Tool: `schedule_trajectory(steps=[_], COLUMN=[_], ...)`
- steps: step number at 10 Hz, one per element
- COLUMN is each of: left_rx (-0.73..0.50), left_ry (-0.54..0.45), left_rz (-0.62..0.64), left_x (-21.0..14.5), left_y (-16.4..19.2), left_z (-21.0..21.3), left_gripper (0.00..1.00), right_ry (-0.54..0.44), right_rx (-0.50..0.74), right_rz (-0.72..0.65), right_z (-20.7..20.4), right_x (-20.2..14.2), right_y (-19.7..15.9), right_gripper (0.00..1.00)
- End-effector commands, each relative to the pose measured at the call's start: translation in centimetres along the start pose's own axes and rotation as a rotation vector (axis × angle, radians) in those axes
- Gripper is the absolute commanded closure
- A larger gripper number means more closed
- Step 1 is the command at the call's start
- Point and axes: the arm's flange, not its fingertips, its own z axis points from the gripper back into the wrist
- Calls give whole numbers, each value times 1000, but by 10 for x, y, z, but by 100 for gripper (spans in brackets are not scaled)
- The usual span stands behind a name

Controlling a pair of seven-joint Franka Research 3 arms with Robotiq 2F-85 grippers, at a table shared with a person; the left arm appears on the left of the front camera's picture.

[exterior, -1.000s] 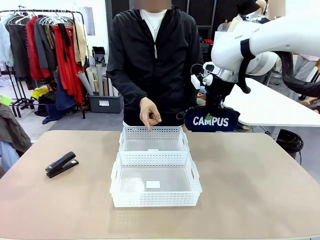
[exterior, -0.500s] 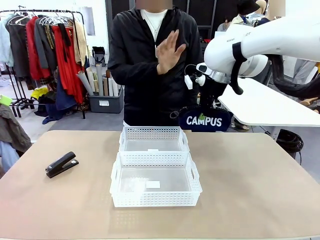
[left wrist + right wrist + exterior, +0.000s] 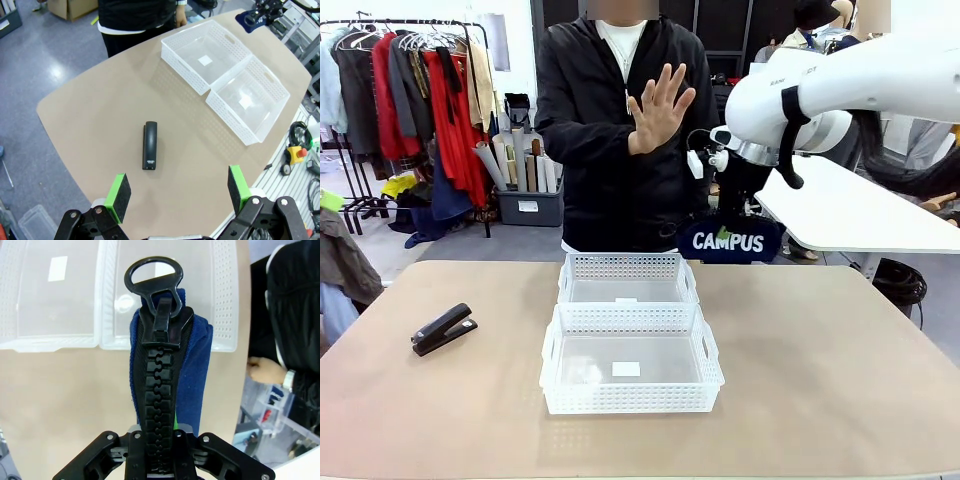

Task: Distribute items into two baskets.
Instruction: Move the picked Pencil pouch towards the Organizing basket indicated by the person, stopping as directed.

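My right gripper is shut on the navy "CAMPUS" pouch, which hangs in the air beyond the far right corner of the far basket. In the right wrist view the pouch with its black zip rises from the shut gripper, in front of the far basket's edge. The near basket sits just in front of the far one; both hold nothing. The black stapler lies on the table at the left. My left gripper is open, high above the table.
A person in a black jacket stands at the far side with a raised open hand above the far basket. The brown table has free room left and right of the baskets. A white table stands behind at the right.
The person's hand rose from the far basket's rim to chest height, palm open. My right gripper carried the pouch a little to the left.
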Motion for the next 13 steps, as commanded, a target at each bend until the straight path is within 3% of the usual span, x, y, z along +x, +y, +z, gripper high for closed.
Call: schedule_trajectory(steps=[1, 3, 6, 9, 10, 13], left_rx=[2, 2, 2, 2, 2, 2], left_ry=[-4, -4, -4, -4, -4, -4], left_rz=[-2, -2, -2, -2, -2, -2], left_x=[0, 0, 0, 0, 0, 0], left_y=[0, 0, 0, 0, 0, 0], left_z=[1, 1, 1, 1, 1, 1], left_gripper=[0, 0, 0, 0, 0, 0], right_ry=[-18, 36, -41, 29, -17, -17], right_rx=[-7, 51, 23, 7, 45, 45], right_rz=[50, 4, -42, 41, -56, -56], right_z=[40, 48, 52, 60, 56, 56], right_x=[-30, -62, -113, -99, -122, -122], right_y=[46, 83, 125, 117, 128, 128], right_gripper=[100, 100, 100, 100, 100, 100])
